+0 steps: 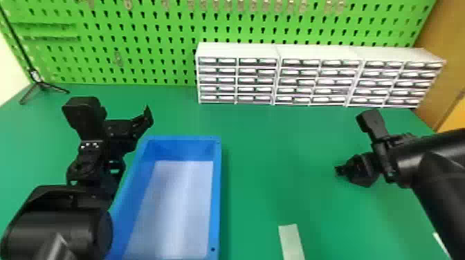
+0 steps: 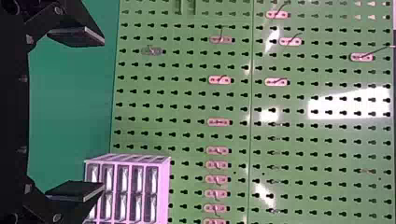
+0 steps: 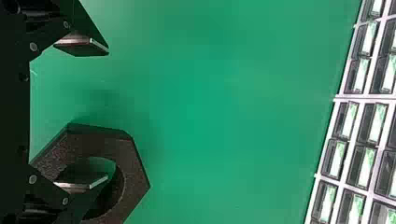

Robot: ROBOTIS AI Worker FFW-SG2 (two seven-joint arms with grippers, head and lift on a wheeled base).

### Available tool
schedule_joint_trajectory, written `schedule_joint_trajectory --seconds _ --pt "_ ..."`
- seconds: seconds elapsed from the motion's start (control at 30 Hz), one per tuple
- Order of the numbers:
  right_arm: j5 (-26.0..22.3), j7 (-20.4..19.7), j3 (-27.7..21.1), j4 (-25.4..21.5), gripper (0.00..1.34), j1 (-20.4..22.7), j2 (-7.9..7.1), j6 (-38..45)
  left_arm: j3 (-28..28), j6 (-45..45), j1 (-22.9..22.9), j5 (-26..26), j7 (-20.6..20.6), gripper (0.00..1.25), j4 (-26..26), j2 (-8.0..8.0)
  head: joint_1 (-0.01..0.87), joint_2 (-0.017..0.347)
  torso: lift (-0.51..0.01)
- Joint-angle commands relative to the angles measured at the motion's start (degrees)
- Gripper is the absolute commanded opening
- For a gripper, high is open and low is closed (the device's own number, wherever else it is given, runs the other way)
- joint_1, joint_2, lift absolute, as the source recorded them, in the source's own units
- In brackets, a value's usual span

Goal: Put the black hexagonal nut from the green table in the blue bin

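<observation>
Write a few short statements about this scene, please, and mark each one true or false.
1. The black hexagonal nut lies inside the blue bin. False: it is outside the bin, at the right gripper.
2. The left gripper is open. True.
3. The right gripper is shut on the nut. False: its fingers stand apart.
4. The white drawer units stand in front of the green pegboard. True.

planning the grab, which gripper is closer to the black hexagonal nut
Right. The right gripper is by the black hexagonal nut, one finger overlapping its hole in the right wrist view. The left gripper is far to the left, beside the blue bin.
</observation>
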Motion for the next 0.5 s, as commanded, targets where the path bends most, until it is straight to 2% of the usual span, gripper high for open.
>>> schedule_joint_trajectory --seconds 0.0,0.47 --pt "0.17 -0.05 -0.09 1.68 1.0 -0.59 0.27 -1.53 0.0 0.0 -0.06 -0.08 0.0 1.06 0.0 0.01 0.686 0.028 -0.096" --pt "0.78 -0.05 -0.18 4.23 1.0 -0.85 0.36 -2.68 0.0 0.0 -0.06 0.01 0.0 1.06 0.0 0.01 0.686 0.028 -0.096"
